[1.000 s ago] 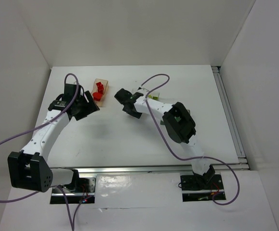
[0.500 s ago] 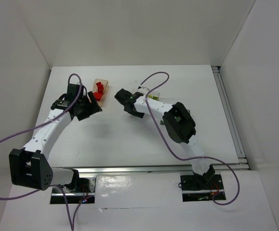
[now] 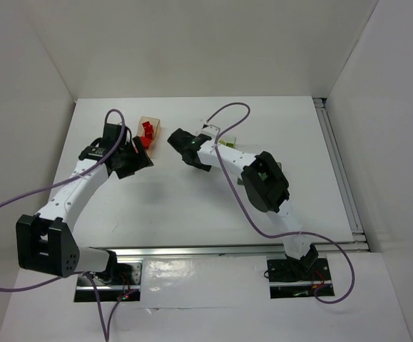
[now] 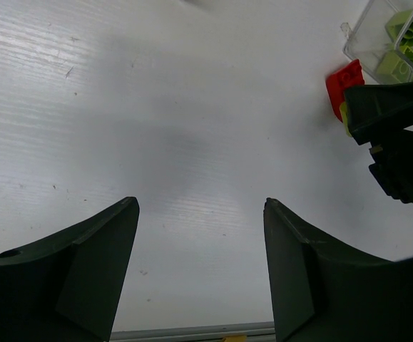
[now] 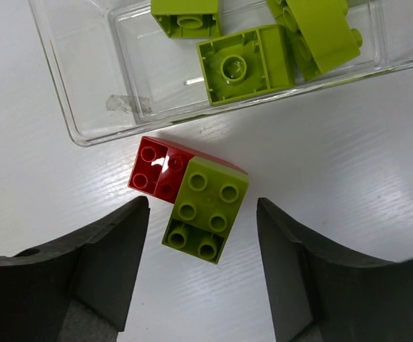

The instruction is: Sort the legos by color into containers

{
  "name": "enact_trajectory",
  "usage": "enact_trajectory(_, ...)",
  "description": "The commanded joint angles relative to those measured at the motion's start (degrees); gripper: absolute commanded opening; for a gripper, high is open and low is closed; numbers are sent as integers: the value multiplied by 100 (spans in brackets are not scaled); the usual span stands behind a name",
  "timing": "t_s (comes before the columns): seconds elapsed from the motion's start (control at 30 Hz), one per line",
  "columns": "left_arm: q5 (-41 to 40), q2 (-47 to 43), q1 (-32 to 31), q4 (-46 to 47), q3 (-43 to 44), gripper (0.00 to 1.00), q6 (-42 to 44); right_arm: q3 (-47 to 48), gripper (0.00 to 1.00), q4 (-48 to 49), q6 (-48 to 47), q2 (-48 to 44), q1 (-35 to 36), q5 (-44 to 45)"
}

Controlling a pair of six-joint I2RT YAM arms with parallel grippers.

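In the right wrist view a yellow-green lego [image 5: 206, 210] lies on the table against a red lego [image 5: 155, 173], just outside the colourless clear tub [image 5: 85, 107], which holds several yellow-green legos [image 5: 245, 68]. My right gripper [image 5: 202, 208] is open, with its fingers on either side of the yellow-green lego and not touching it. My left gripper [image 4: 200, 206] is open and empty over bare table. The left wrist view also shows the red lego [image 4: 343, 82] and the clear tub [image 4: 395, 32]. The orange-tinted tub [image 3: 153, 122] holds red legos [image 3: 147, 130]. The smoky grey tub and the dark green legos are partly hidden under my right arm in the top view.
In the top view my left gripper [image 3: 136, 159] is just left of the orange tub, and my right gripper [image 3: 189, 151] is in the middle of the table. White walls enclose the table. A metal rail [image 3: 342, 171] runs along the right edge.
My left gripper has edged slightly toward the far right, closer to the orange tub. My right gripper has shifted a little toward the far side. Both stay open.
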Motion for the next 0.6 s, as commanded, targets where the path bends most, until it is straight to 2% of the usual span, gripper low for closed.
enact_trajectory(0.0, 36, 46, -24, 128, 251, 79, 165, 262, 68, -308, 160, -42, 17, 348)
enact_trajectory(0.03, 36, 46, -24, 128, 251, 79, 165, 262, 64, -308, 160, -42, 17, 348)
enact_trajectory(0.23, 89, 151, -76, 128, 251, 79, 165, 148, 63, -176, 160, -94, -36, 295)
enact_trajectory(0.3, 89, 151, -129, 128, 251, 79, 165, 96, 57, -176, 160, -95, -36, 295)
enact_trajectory(0.57, 27, 81, -182, 128, 304, 78, 112, -168, 55, 113, 47, -209, -142, 111)
